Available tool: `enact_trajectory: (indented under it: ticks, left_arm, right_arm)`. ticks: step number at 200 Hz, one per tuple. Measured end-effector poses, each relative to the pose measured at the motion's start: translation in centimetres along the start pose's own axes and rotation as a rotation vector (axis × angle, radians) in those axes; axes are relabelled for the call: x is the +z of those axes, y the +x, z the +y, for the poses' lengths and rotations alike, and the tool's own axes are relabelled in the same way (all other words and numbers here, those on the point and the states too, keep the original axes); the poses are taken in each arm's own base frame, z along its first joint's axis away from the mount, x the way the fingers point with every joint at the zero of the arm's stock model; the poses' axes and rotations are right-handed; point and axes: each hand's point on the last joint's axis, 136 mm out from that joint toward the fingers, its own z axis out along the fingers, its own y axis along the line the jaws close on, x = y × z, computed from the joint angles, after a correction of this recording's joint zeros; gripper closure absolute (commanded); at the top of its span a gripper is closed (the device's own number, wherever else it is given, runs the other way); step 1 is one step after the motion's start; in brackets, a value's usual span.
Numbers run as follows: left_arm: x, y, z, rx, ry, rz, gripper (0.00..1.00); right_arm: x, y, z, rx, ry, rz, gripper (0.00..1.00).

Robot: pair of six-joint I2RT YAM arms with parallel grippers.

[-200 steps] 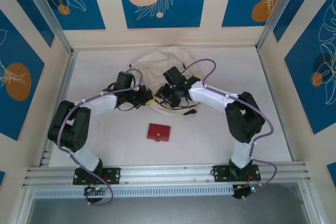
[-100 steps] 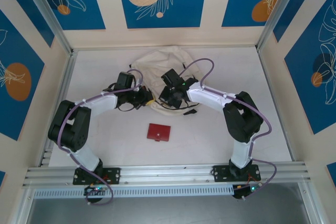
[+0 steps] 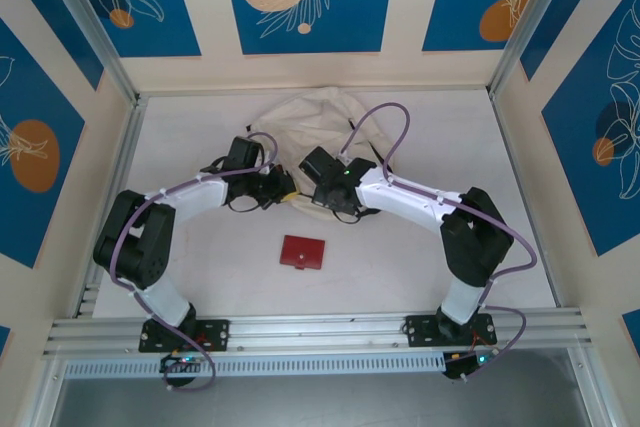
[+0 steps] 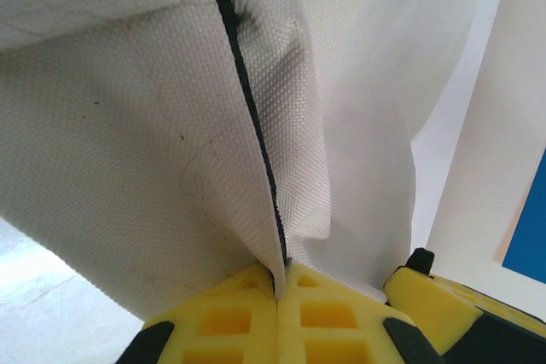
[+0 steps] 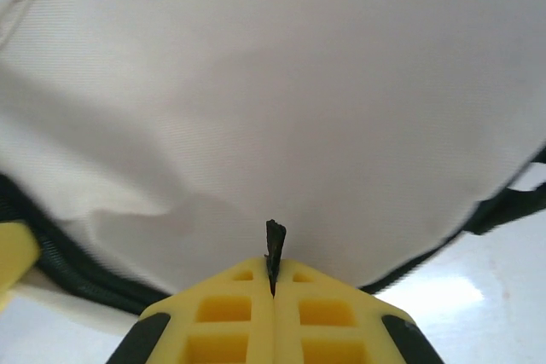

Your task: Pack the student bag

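Observation:
The student bag [image 3: 310, 115], cream fabric with black trim, lies crumpled at the middle back of the table. My left gripper [image 3: 283, 190] is at its near left edge. In the left wrist view the left gripper [image 4: 279, 283] is shut on a fold of the bag [image 4: 128, 125] along its black zipper trim [image 4: 247, 100]. My right gripper [image 3: 330, 205] is close beside it at the bag's near edge. In the right wrist view the right gripper [image 5: 273, 274] is shut on a small black tab [image 5: 275, 236] sticking up in front of the bag [image 5: 299, 83].
A flat red item [image 3: 302, 252] lies on the white table [image 3: 420, 257] in front of the bag, between the two arms. Walls close the table at the back and on both sides.
The right arm has moved a little right and nearer, bringing its gripper slightly away from the left gripper. It now covers the small black piece that lay beside the bag. The left arm has barely moved.

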Motion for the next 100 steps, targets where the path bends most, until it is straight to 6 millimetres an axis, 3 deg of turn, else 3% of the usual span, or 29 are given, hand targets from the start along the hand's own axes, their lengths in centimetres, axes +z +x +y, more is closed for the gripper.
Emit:
enact_trajectory:
  ticks: [65,100]
  left_arm:
    - [0.1,0.0,0.5,-0.010,-0.020,0.005,1.00]
    - [-0.1,-0.2,0.5,0.001,-0.025,0.004,1.00]
  right_arm:
    - [0.0,-0.8,-1.9,-0.004,0.084,-0.054,1.00]
    - [-0.3,-2.2,-2.9,0.008,0.083,-0.081,1.00]
